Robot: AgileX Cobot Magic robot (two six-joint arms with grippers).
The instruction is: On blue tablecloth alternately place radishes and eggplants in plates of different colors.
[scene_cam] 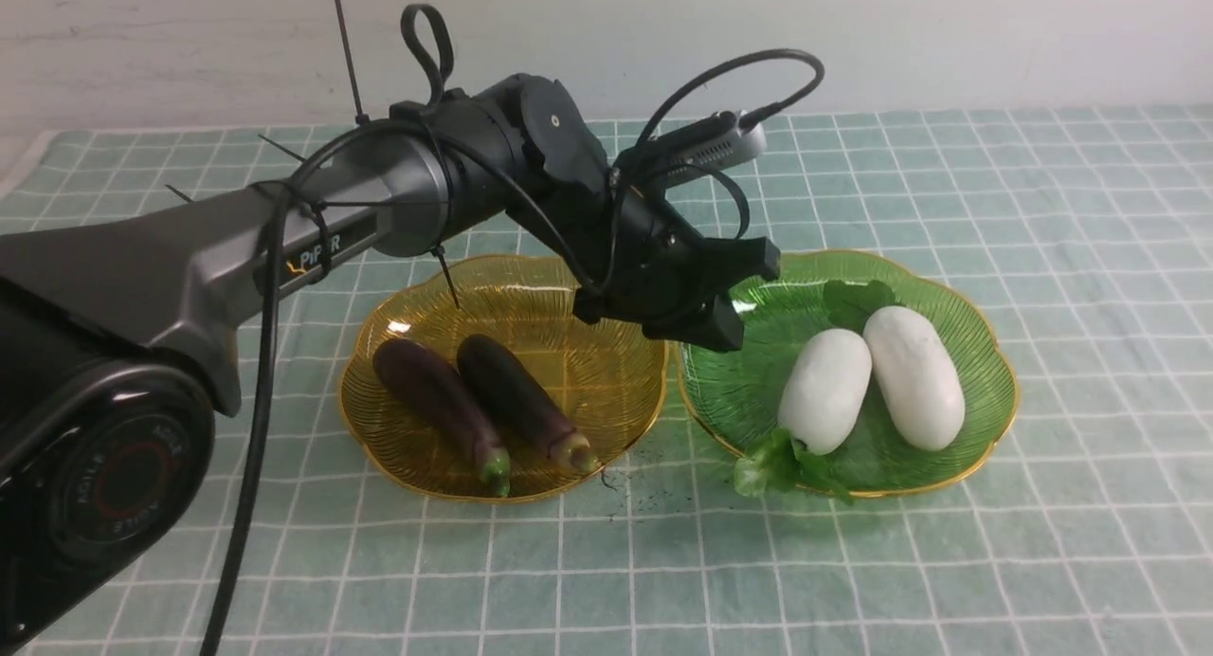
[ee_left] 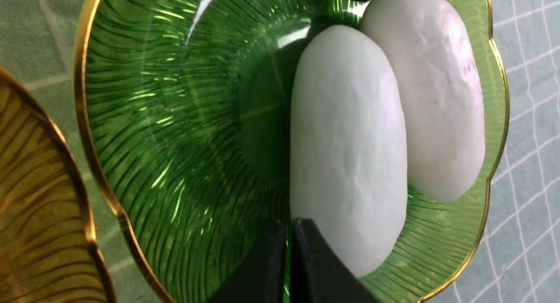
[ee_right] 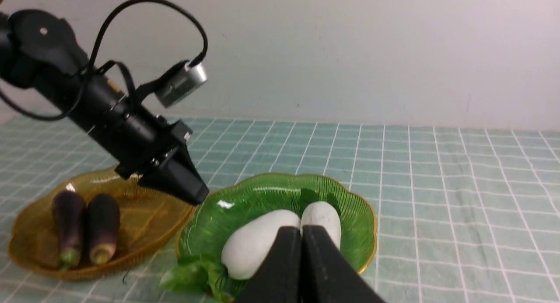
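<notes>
Saw blue tablecloth [scene_cam: 1042, 191] under amber plate [scene_cam: 606, 362] and green plate [scene_cam: 739, 381]. Found both radishes [scene_cam: 824, 391] in green, both eggplants [scene_cam: 516, 400] in amber. Found left gripper [scene_cam: 728, 337] clenched, empty, above green plate's edge; right gripper [ee_right: 301, 237] likewise clenched. Judged sorting done; next, withdrawal only.

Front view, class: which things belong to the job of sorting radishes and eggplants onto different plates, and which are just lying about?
Belong to the job: radishes, eggplants, green plate, amber plate, blue tablecloth, left gripper, shut.

Just lying about: small dark specks on the cloth by the plates' near edges.
</notes>
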